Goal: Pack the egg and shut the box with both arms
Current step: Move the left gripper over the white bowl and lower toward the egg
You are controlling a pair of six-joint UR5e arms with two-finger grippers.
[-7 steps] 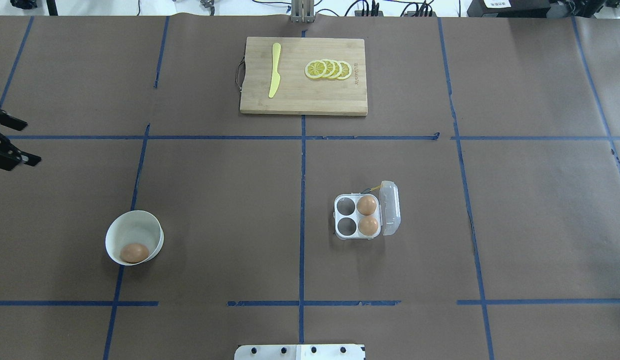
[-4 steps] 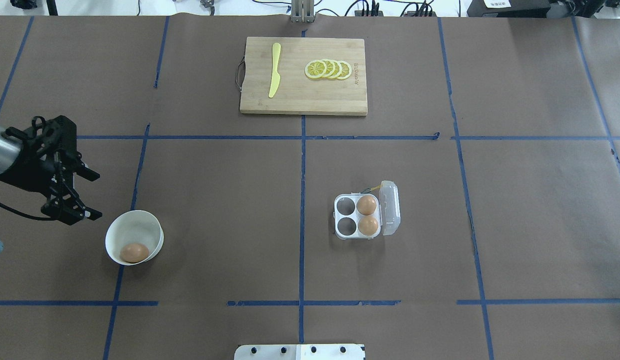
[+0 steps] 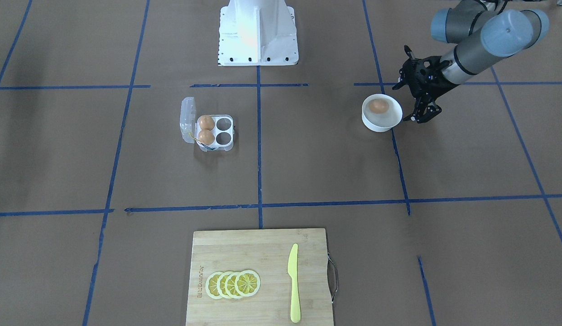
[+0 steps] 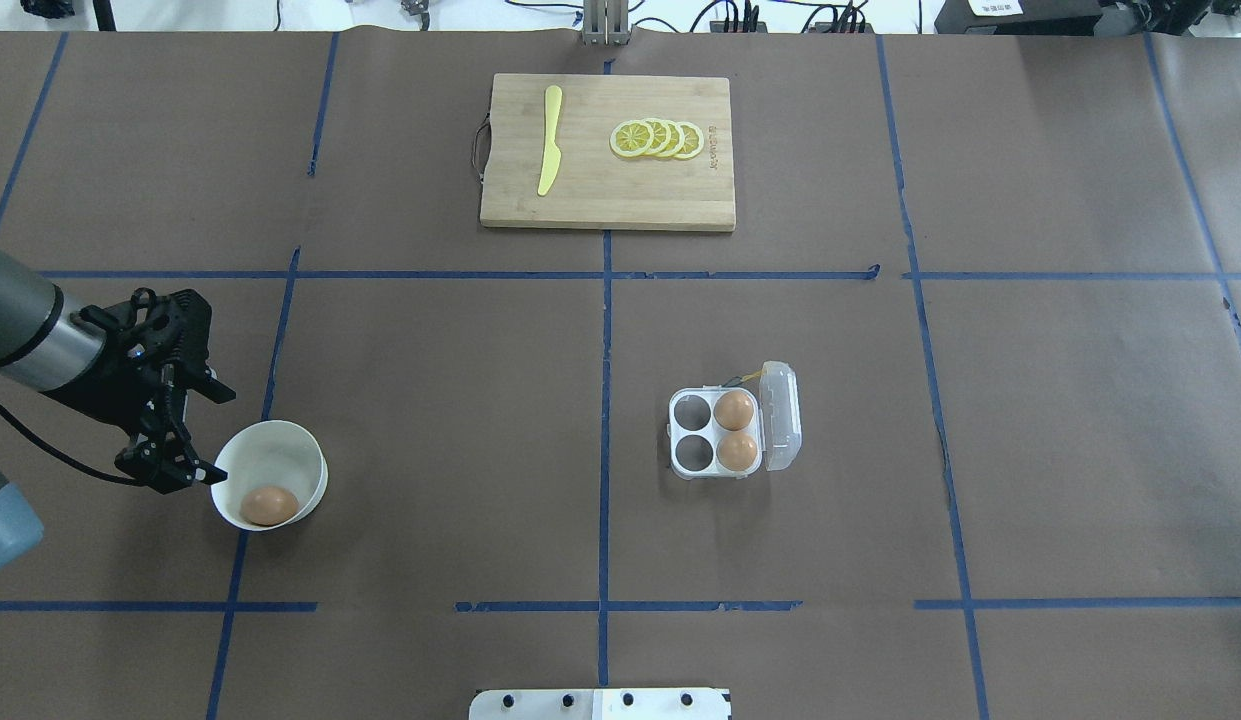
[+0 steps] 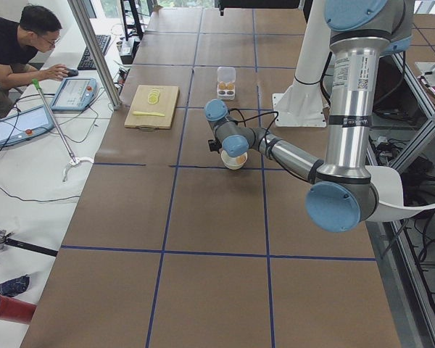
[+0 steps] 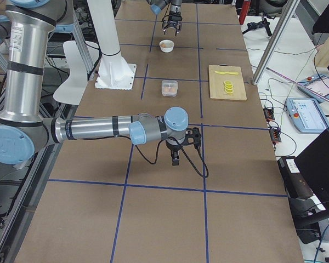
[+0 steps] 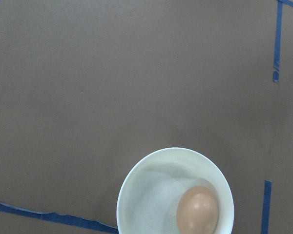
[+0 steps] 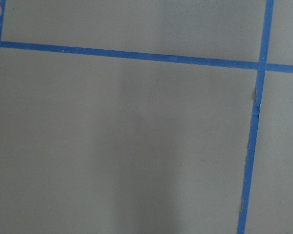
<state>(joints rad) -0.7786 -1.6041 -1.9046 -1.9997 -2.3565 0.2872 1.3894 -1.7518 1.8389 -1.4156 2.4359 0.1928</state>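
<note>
One orange-brown egg (image 4: 269, 505) lies in a round white bowl (image 4: 315, 462) at the table's left; it also shows in the front view (image 3: 379, 106) and the left wrist view (image 7: 198, 210). My left gripper (image 4: 212, 432) is open and empty, just left of the bowl's rim and above the table. The clear box (image 4: 693, 452) stands right of centre with its lid (image 4: 783, 415) open to the right. Two eggs (image 4: 734, 410) fill its right cups; the left cups are empty. My right gripper (image 6: 175, 158) shows only in the right side view, over bare table; it is open.
A wooden cutting board (image 4: 608, 205) at the far middle carries a yellow knife (image 4: 550, 140) and lemon slices (image 4: 658, 138). The white pedestal (image 3: 258, 31) stands at the robot's side. An operator (image 5: 14, 51) sits beyond the far edge.
My left arm has come in from the left edge and moved right and nearer, up to the bowl's left rim. Its gripper stays open. Egg, bowl and box have not moved.
</note>
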